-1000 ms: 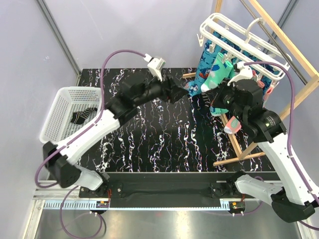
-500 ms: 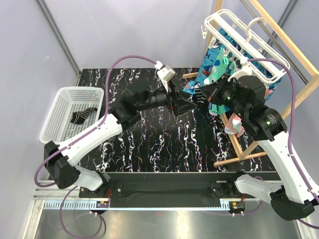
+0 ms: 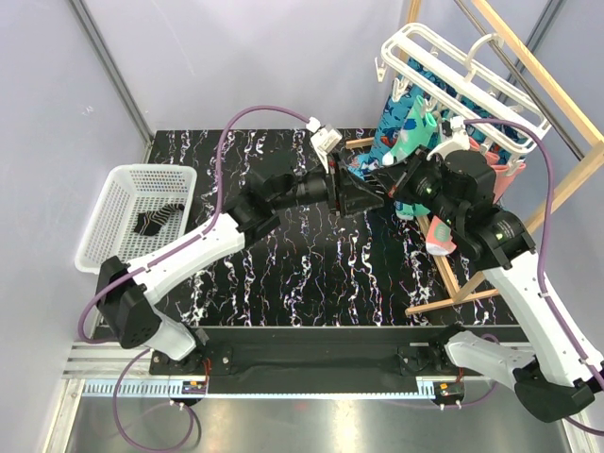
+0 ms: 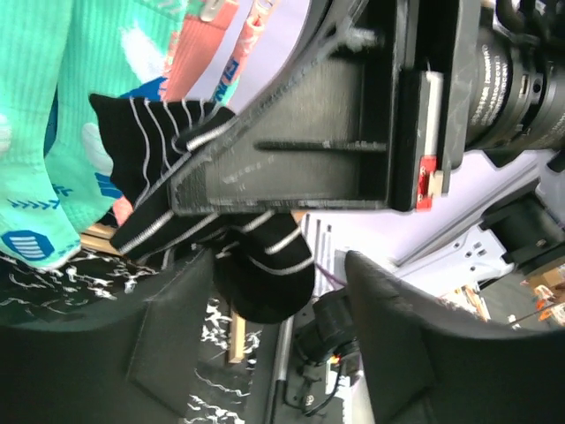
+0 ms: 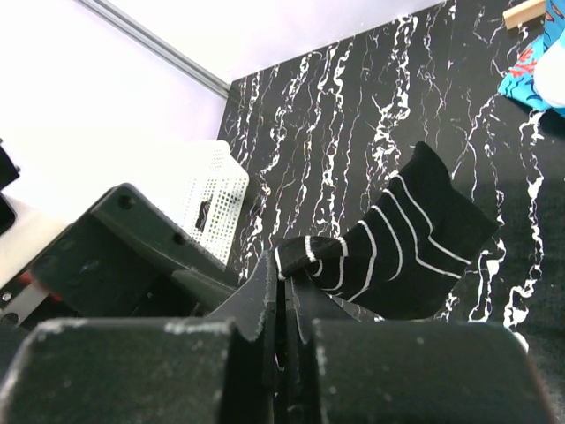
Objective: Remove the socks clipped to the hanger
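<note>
A dark striped sock hangs over the table, and my right gripper is shut on its cuff. In the left wrist view the sock's toe sits between the fingers of my left gripper, which is open, with a gap showing on the right side. The two grippers meet nose to nose below the white hanger, the left gripper beside the right gripper. A mint-green sock, a blue sock and a salmon-pink sock hang from the clips.
A white basket stands at the table's left edge with a dark sock inside. The light wooden frame carrying the hanger rises at the right, its foot bars resting on the black marbled table.
My left arm has reached further right until its gripper surrounds the sock held by the right gripper. The left jaws have narrowed a little. The hanger has swung slightly.
</note>
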Robot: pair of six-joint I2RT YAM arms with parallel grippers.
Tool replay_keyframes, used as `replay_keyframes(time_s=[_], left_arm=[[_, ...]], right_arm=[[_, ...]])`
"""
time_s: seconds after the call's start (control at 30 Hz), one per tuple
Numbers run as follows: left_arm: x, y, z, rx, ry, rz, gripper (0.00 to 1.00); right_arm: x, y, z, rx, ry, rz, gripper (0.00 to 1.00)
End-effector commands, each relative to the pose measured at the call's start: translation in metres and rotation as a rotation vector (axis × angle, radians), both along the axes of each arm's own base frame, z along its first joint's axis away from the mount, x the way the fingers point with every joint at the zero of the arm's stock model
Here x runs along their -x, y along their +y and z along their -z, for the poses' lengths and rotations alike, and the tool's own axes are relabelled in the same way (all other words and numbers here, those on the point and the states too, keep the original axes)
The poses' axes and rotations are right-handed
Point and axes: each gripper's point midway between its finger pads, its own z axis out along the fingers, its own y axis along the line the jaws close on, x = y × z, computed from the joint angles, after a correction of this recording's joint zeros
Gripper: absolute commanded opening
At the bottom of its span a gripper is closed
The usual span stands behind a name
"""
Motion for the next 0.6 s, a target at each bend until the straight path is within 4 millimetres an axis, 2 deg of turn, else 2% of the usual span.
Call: replay_keyframes(time_s=[0.0, 0.07, 0.1, 0.3, 0.33, 0.37, 0.43, 0.47, 0.5, 0.57], left_arm=[[0.001, -0.004, -0.030, 0.065, -0.047, 0.013, 0.30], [-0.005, -0.007, -0.020, 0.034, -0.017, -0.004, 0.07], [-0.006, -0.006, -0.013, 0.015, 0.002, -0.008, 0.00], [0.002, 0.007, -0.010, 0.026, 0.017, -0.025, 0.00], [0.000, 0.010, -0.010, 0.014, 0.015, -0.043, 0.00], [-0.005, 0.014, -0.011, 0.001, 0.014, -0.074, 0.00], [-0.014, 0.029, -0.003, -0.063, 0.032, -0.131, 0.00], [-0.023, 0.037, 0.000, -0.084, 0.034, -0.178, 0.00], [-0.024, 0.048, 0.005, -0.116, 0.058, -0.206, 0.00], [-0.047, 0.075, 0.022, -0.158, 0.096, -0.307, 0.00]], right_arm=[[0.005, -0.002, -0.018, -0.063, -0.062, 0.001, 0.03], [0.007, -0.004, -0.020, -0.067, -0.072, 0.003, 0.04], [0.007, -0.004, -0.019, -0.064, -0.073, 0.004, 0.05], [0.009, -0.009, -0.020, -0.046, -0.088, 0.014, 0.12], [0.010, -0.009, -0.020, -0.043, -0.090, 0.011, 0.18], [0.011, -0.010, -0.020, -0.039, -0.090, 0.012, 0.33], [0.012, -0.012, -0.022, -0.031, -0.099, 0.015, 0.46], [0.014, -0.014, -0.024, -0.022, -0.106, 0.016, 0.57], [0.015, -0.016, -0.026, -0.019, -0.111, 0.020, 0.63], [0.019, -0.019, -0.028, -0.010, -0.121, 0.021, 0.76]])
